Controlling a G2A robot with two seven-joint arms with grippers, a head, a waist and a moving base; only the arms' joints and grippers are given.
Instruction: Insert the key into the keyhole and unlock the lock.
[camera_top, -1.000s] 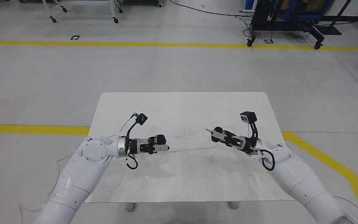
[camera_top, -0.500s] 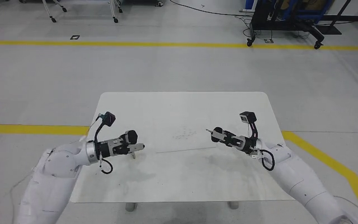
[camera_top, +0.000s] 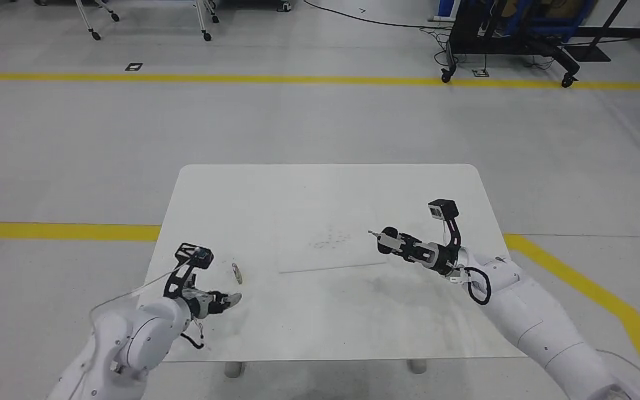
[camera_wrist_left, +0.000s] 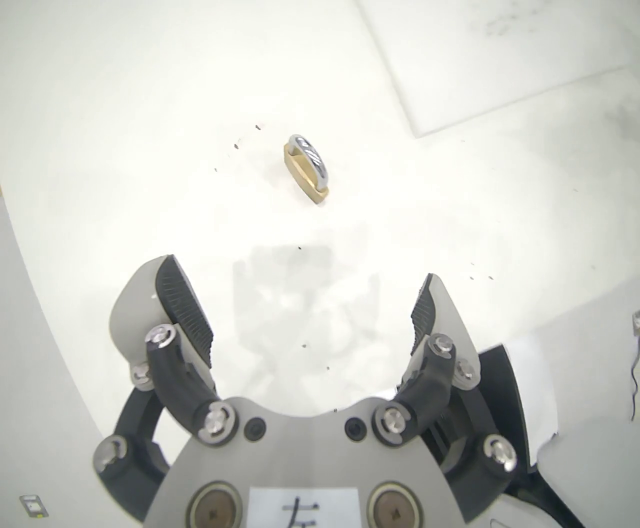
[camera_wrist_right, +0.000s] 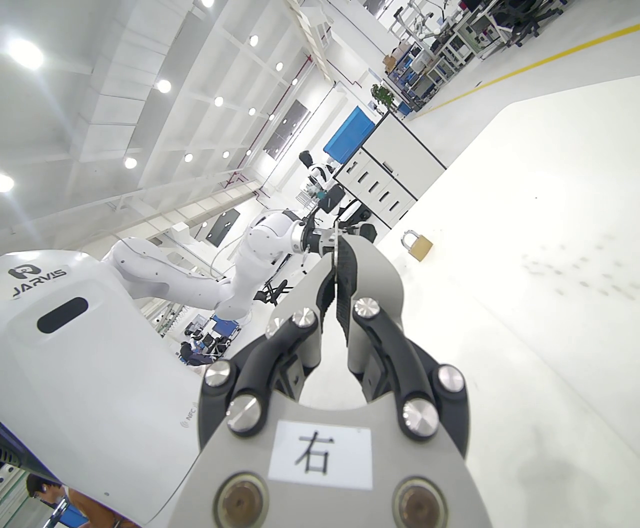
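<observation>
Left jaws open and empty; right jaws grip key (camera_top: 373, 236).

The key (camera_top: 372, 235) shows as a thin sliver past the tips of the right gripper (camera_top: 383, 238). The rest lies hidden between its pressed-together fingers (camera_wrist_right: 370, 280), and its teeth are too small to make out. The lock (camera_wrist_left: 306, 169), toward the left of the worktop (camera_top: 330, 200), is seen edge-on from the shackle side in the left wrist view, so its keyhole is hidden. From above it is a mere speck. The right wrist view shows it far off, too small to find a keyhole.
</observation>
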